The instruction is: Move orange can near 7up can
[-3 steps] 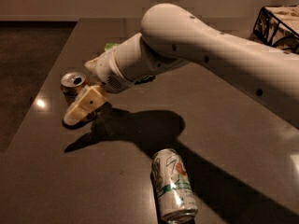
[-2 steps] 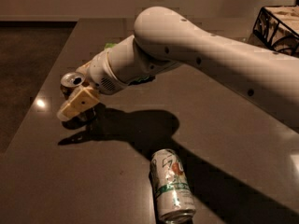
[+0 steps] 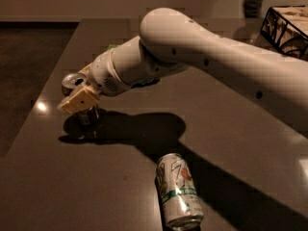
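The orange can (image 3: 75, 80) stands near the table's left edge; its silver top and its dark lower body (image 3: 89, 115) show, and the middle is hidden. My gripper (image 3: 80, 100) is at the can, with a tan part of it across the can's front. The 7up can (image 3: 178, 192) lies on its side near the front of the table, well to the right of and nearer the camera than the orange can. My white arm (image 3: 202, 57) reaches in from the right.
The dark table (image 3: 57, 186) ends at its left edge close to the orange can, with floor beyond. A green bag (image 3: 113, 46) is mostly hidden behind the arm. A black-and-white wire basket (image 3: 288, 25) stands at the back right.
My gripper has moved a little to the left and closer in on the orange can. The orange can and the 7up can have stayed where they were.
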